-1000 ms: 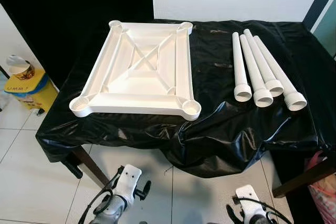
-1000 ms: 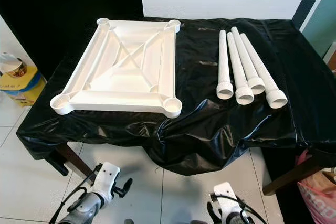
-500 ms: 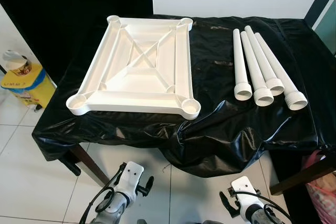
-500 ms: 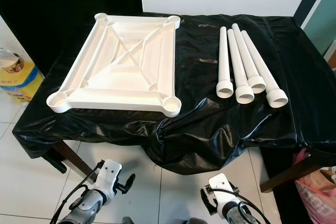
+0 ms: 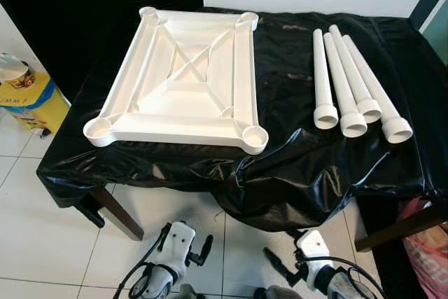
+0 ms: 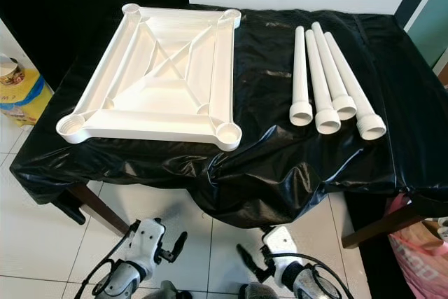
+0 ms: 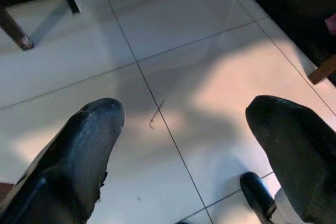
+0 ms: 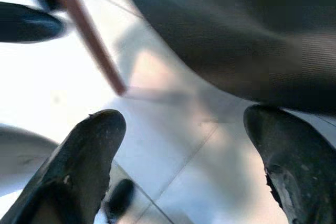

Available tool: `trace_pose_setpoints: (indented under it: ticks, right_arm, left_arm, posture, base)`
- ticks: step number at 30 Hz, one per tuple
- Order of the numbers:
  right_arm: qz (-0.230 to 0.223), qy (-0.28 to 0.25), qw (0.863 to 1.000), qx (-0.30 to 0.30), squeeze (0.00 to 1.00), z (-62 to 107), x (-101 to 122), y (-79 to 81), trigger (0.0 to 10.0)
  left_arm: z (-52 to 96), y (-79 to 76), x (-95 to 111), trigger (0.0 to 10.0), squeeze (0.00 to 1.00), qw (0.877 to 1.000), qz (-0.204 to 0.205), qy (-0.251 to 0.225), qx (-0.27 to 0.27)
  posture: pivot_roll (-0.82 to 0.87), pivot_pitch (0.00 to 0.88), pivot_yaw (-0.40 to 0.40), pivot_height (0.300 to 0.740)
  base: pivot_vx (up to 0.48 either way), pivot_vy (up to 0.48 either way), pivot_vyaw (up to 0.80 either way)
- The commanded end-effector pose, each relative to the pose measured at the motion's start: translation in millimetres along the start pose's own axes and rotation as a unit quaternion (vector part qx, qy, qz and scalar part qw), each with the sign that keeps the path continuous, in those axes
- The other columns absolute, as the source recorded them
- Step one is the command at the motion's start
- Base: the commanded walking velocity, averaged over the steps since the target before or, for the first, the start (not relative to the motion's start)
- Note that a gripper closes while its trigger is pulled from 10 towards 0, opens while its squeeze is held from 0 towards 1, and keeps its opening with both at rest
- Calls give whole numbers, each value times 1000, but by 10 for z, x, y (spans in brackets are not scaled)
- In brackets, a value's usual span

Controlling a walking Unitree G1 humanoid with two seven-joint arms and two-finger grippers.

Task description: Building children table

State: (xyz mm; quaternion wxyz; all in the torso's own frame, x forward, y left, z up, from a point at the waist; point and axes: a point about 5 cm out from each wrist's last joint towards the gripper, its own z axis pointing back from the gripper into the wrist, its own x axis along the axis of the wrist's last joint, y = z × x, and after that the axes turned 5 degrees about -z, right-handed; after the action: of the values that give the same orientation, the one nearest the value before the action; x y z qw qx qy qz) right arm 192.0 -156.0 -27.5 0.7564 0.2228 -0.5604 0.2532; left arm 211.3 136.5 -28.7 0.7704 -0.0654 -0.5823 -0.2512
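A white plastic table top [image 5: 183, 82] lies upside down on the left half of a table draped in black sheeting [image 5: 294, 166], with a round socket at each corner. Several white tube legs [image 5: 353, 89] lie side by side on the right half, their wide ends toward me. Both arms hang low in front of the table, over the tiled floor. My left gripper [image 7: 184, 129] is open, with bare floor tiles between its fingers [image 7: 79, 150]. My right gripper [image 8: 184, 135] is open too, facing the floor and the draped sheeting, with nothing between its fingers [image 8: 89, 150].
A yellow box with a cup on it [image 5: 24, 92] stands on the floor at the left. A pink bag [image 5: 427, 246] sits at the lower right beside a wooden table leg [image 5: 395, 225]. Another table leg [image 5: 115, 211] slants down at the left. Black sheeting hangs over the front edge.
The camera has shifted, so the table sits a little higher in the picture. My right arm has swung inward to the left and its black fingers now show.
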Motion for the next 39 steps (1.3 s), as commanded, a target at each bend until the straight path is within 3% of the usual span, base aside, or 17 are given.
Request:
trace_pose_setpoints:
  ticks: [1, 4, 6, 7, 9, 17, 22, 24, 27, 28, 29, 31, 33, 34, 37, 39]
  right_arm:
    - [-8, 3, 999, 43, 0, 46, -13, 56, 10000]
    - [-8, -1, 996, 84, 0, 68, 17, 110, 10000]
    - [1, -9, 987, 159, 0, 136, 97, 193, 10000]
    - [1, -9, 987, 159, 0, 136, 97, 193, 10000]
    - [11, -6, 976, 217, 0, 212, 169, 213, 10000]
    - [36, 10, 961, 273, 0, 356, 316, 65, 10000]
    - [39, -8, 970, 239, 0, 345, 496, -161, 10000]
    - [34, -43, 982, 179, 0, 312, 670, -380, 10000]
    - [29, -53, 985, 164, 0, 310, 724, -435, 10000]
    - [22, -82, 987, 133, 0, 289, 831, -517, 10000]
    - [17, -101, 988, 115, 0, 281, 900, -562, 10000]
    - [17, -101, 988, 115, 0, 281, 900, -562, 10000]
    - [-1, -162, 985, 52, 0, 230, 1093, -664, 10000]
    - [-1, -162, 985, 52, 0, 230, 1093, -664, 10000]
    - [-45, -211, 976, -19, 0, 145, 1225, -705, 10000]
    - [-56, -217, 974, -34, 0, 122, 1238, -700, 10000]
  left_arm:
    - [161, -314, 24, 10000, 0, 944, -10, -32, -328]
    - [210, -329, 49, 10000, 0, 935, -22, -40, -351]
    - [313, -340, 113, 10000, 0, 916, -46, -54, -396]
    - [313, -340, 113, 10000, 0, 916, -46, -54, -396]
    - [391, -327, 184, 10000, 0, 898, -72, -66, -429]
    - [504, -244, 394, 10000, 0, 875, -78, -84, -471]
    - [461, -110, 577, 10000, 0, 885, -72, -109, -447]
    - [378, 95, 757, 10000, 0, 899, -61, -136, -412]
    - [359, 179, 831, 10000, 0, 901, -54, -148, -405]
    - [328, 292, 980, 10000, 0, 906, -33, -176, -385]
    - [323, 357, 1081, 10000, 0, 907, -16, -193, -373]
    - [323, 357, 1081, 10000, 0, 907, -16, -193, -373]
    - [333, 441, 1295, 10000, 0, 907, 25, -238, -348]
    - [333, 441, 1295, 10000, 0, 907, 25, -238, -348]
    - [319, 498, 1475, 10000, 0, 907, 77, -284, -302]
    - [303, 503, 1502, 10000, 0, 909, 81, -291, -288]
  posture:
    - [-54, 114, -11, 740]
    - [-51, 118, -7, 740]
    - [-52, 121, -1, 740]
    - [-52, 121, -1, 740]
    - [-51, 121, 1, 740]
    - [-54, 113, 0, 740]
    - [-53, 108, -2, 740]
    - [-54, 101, -3, 740]
    - [-54, 101, -3, 740]
    - [-49, 92, -3, 740]
    - [-49, 92, -3, 740]
    - [-49, 92, -3, 740]
    - [-48, 88, 2, 740]
    - [-48, 88, 2, 740]
    - [-50, 81, 7, 740]
    - [-50, 80, 7, 740]
  base:
    - [0, 0, 0]
    - [0, 0, 0]
    - [0, 0, 0]
    - [0, 0, 0]
    - [0, 0, 0]
    - [0, 0, 0]
    - [0, 0, 0]
    - [0, 0, 0]
    - [0, 0, 0]
    - [0, 0, 0]
    - [0, 0, 0]
    - [0, 0, 0]
    - [0, 0, 0]
    - [0, 0, 0]
    - [0, 0, 0]
    - [0, 0, 0]
